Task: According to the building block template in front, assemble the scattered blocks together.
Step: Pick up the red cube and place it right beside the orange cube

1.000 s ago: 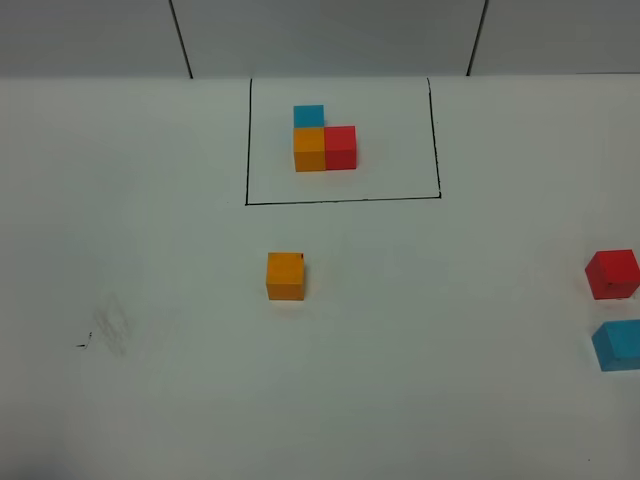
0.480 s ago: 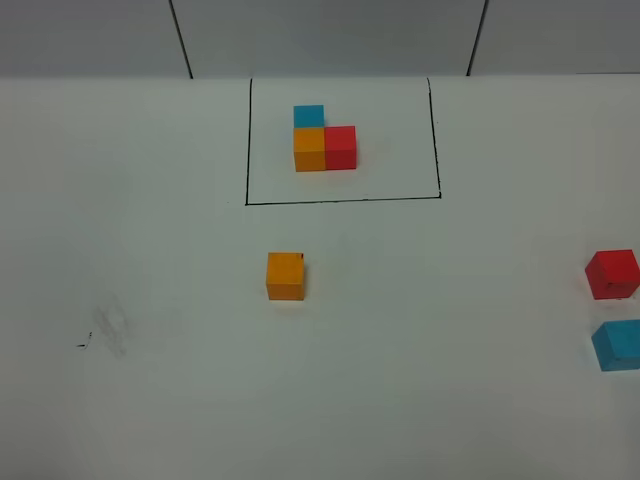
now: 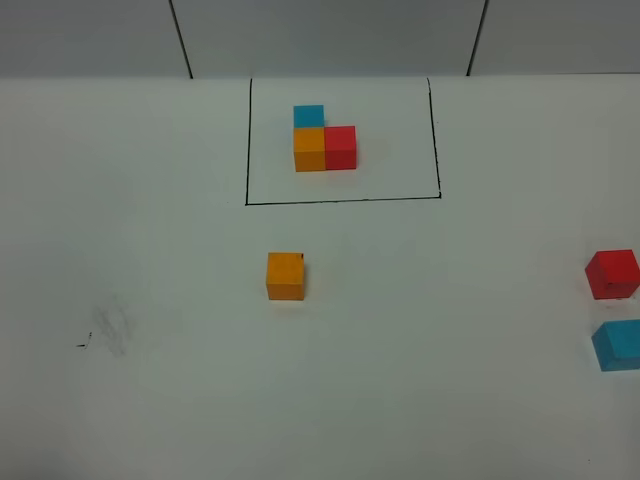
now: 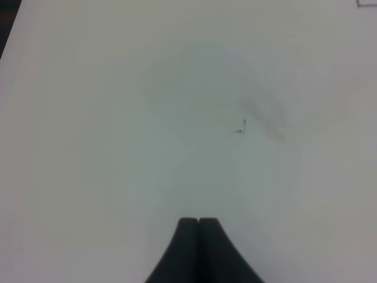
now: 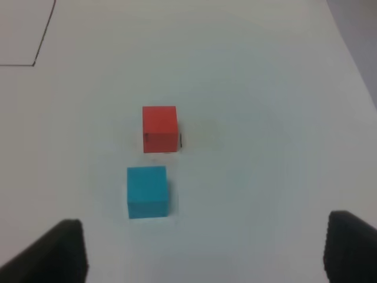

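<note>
The building block template (image 3: 324,140) is a sky-blue, orange and red cluster inside a black drawn rectangle at the back of the table. A loose orange block (image 3: 285,275) sits alone near the middle. At the right edge lie the loose red block (image 3: 612,274) (image 5: 159,128) and the sky-blue block (image 3: 620,345) (image 5: 146,191), close together but apart. Neither gripper shows in the exterior high view. My left gripper (image 4: 199,223) is shut on nothing, over bare table. My right gripper (image 5: 206,247) stands wide open, short of the sky-blue block, with nothing between its fingers (image 5: 59,250).
The white table (image 3: 450,400) carries a faint grey smudge with a small pen mark (image 3: 105,335) (image 4: 241,127) at the front left. The template's black outline (image 3: 340,200) runs behind the orange block. A grey wall (image 3: 330,35) stands behind the table.
</note>
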Robot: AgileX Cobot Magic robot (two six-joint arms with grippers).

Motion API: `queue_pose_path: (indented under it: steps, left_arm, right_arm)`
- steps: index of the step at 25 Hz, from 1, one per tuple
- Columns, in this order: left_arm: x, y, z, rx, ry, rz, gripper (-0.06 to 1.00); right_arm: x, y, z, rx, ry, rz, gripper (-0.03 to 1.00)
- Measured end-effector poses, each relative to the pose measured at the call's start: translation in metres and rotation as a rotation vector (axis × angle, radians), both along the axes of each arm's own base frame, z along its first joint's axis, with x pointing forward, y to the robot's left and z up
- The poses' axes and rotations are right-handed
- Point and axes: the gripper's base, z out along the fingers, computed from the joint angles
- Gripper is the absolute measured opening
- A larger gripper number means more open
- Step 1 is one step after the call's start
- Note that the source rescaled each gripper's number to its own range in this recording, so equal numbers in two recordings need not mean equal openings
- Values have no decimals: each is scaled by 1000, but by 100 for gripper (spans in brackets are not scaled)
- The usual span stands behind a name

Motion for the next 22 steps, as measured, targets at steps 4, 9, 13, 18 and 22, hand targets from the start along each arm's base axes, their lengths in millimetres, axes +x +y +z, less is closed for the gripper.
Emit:
queue_pose_path:
  steps: [4, 9, 13, 18, 22]
  left_arm:
    - [1, -1, 1, -4, -10, -4, 0]
    - [1, -4, -1, -36, -9, -25, 0]
    - [6, -7, -8, -82, 1, -51, 0]
    - [6, -7, -8, -79, 0, -47, 0]
    - [6, -3, -8, -37, 3, -17, 0]
  right_arm:
    - [0, 0, 0, 0, 0, 0, 80]
    - [0, 0, 0, 0, 0, 0, 80]
    - [0, 0, 0, 0, 0, 0, 80]
    - [0, 0, 0, 0, 0, 0, 80]
    - [0, 0, 0, 0, 0, 0, 80]
